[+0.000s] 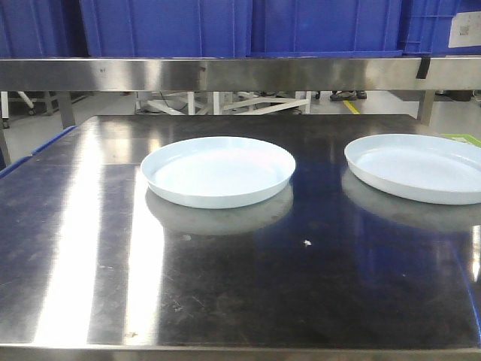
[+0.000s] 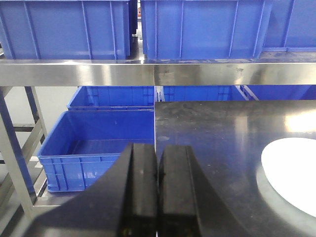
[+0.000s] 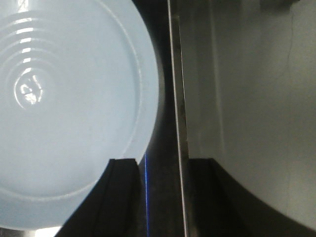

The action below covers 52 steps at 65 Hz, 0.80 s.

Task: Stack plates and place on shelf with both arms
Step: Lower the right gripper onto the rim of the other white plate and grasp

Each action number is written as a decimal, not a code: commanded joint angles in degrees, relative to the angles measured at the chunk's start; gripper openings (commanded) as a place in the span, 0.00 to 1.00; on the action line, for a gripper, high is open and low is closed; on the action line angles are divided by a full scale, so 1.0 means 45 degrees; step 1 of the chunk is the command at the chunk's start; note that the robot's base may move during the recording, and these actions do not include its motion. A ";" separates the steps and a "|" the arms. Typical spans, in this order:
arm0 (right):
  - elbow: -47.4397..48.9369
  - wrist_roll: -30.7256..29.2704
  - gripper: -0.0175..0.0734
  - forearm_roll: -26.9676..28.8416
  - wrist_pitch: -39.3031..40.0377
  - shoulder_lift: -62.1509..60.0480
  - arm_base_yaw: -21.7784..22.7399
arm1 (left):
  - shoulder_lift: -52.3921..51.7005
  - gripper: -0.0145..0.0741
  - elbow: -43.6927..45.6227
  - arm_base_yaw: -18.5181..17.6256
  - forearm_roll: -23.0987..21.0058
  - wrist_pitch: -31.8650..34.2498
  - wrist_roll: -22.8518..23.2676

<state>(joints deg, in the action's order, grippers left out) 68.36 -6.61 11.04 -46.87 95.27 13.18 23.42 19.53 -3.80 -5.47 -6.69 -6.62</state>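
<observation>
Two pale bluish-white plates lie apart on the steel table. One plate (image 1: 218, 171) sits near the middle and the other plate (image 1: 421, 167) at the right. Neither gripper shows in the front view. My left gripper (image 2: 157, 165) is shut with nothing in it, hanging over the table's left edge, and a plate (image 2: 291, 173) lies well to its right. My right gripper (image 3: 165, 165) is open above the table's right edge. Its left finger (image 3: 123, 197) overlaps the rim of the right plate (image 3: 64, 113), and nothing is between the jaws.
A steel shelf (image 1: 225, 74) runs across above the far side of the table and carries blue bins (image 1: 165, 26). More blue bins (image 2: 98, 148) stand on a rack beside the table's left edge. Grey floor (image 3: 247, 98) lies past the right edge.
</observation>
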 commanded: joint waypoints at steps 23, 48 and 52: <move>0.0974 -0.0104 0.63 0.0087 0.0393 0.0663 0.0724 | 0.0029 0.26 0.0370 0.0019 -0.0019 0.1014 0.0014; 0.3584 -0.0104 0.63 0.0305 -0.1166 0.1808 0.0610 | 0.0029 0.26 0.0370 0.0019 -0.0019 0.1014 0.0014; 0.3677 -0.0104 0.63 0.0408 -0.1058 0.1836 0.0605 | 0.0029 0.26 0.0370 0.0019 -0.0019 0.1014 0.0014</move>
<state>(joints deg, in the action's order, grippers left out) 82.34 -6.61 11.53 -52.32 106.16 15.87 23.42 19.53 -3.80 -5.47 -6.69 -6.62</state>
